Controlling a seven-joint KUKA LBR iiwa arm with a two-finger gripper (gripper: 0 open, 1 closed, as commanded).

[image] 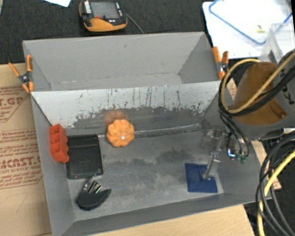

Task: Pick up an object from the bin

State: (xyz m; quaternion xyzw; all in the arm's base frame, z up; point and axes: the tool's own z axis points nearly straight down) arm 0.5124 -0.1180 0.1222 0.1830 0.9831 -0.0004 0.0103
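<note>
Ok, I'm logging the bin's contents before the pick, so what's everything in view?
grey metal bin: one, grey, centre
orange pumpkin-shaped toy: one, orange, upper middle of the floor
red ridged plastic block: one, red, against the left wall
black flat rectangular box: one, black, right beside the red block
black rounded object with metal bits: one, black, lower left corner
blue flat square pad: one, dark blue, lower right
orange-and-black handheld device: one, outside, above the bin
claw: one, metal, over the pad's right part
arm with orange cover and cables: one, right side

Looped yellow-black cables (229, 95) surround an orange cover (259, 95); the claw (208, 175) is grey metal.
</note>
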